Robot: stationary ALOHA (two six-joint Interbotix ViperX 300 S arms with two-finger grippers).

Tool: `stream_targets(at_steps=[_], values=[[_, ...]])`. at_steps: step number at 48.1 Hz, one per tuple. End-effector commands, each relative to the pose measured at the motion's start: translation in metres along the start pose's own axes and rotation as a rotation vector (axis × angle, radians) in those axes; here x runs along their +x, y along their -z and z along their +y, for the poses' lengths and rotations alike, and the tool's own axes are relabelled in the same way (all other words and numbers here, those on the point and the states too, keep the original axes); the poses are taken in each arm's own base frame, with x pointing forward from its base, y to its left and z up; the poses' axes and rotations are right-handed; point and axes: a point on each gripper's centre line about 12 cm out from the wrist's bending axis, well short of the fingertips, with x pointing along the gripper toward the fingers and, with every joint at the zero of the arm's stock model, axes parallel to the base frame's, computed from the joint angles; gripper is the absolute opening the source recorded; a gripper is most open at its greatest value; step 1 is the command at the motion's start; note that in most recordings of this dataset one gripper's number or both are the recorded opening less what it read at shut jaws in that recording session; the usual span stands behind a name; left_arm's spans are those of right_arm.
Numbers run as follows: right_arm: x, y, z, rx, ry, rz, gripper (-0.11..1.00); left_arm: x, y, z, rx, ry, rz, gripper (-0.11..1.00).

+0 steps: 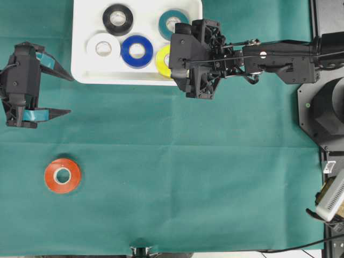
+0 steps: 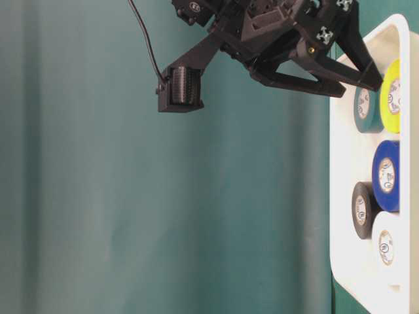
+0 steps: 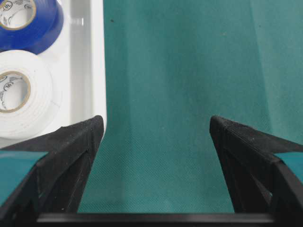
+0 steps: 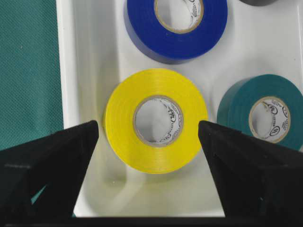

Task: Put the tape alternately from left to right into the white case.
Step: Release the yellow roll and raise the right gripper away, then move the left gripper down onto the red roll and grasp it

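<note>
Right pincer (image 4: 147,130) apart (empty) | yellow roll (image 4: 156,120) between tips | lying in white case (image 4: 94,47)

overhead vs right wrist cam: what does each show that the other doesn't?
Overhead only: red tape alone on the green cloth, white tape in the white case, the open left gripper outside the case.
Right wrist only: the whole yellow tape lying flat between the right gripper's open jaws; overhead the arm hides most of it.
Both: blue tape, teal tape, black tape, the case.
</note>
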Motion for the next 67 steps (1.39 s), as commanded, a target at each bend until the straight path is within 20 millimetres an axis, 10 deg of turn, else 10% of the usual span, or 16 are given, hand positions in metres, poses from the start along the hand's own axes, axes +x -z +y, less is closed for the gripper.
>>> stream_targets(at_steps=[1,29,67], values=[[-0.007,-0.008,0.004,-0.011,-0.009,-0.032,0.69,-0.002,-0.007,0.0,-0.004,-0.002,-0.024,0.98],[-0.031,0.001,0.071,-0.153,-0.139,-0.07,0.69,-0.002,-0.004,0.0,0.0,0.0,-0.017,0.98],[-0.034,0.008,0.088,-0.188,-0.174,-0.067,0.69,-0.003,-0.001,-0.023,-0.062,0.069,0.007,0.98]])
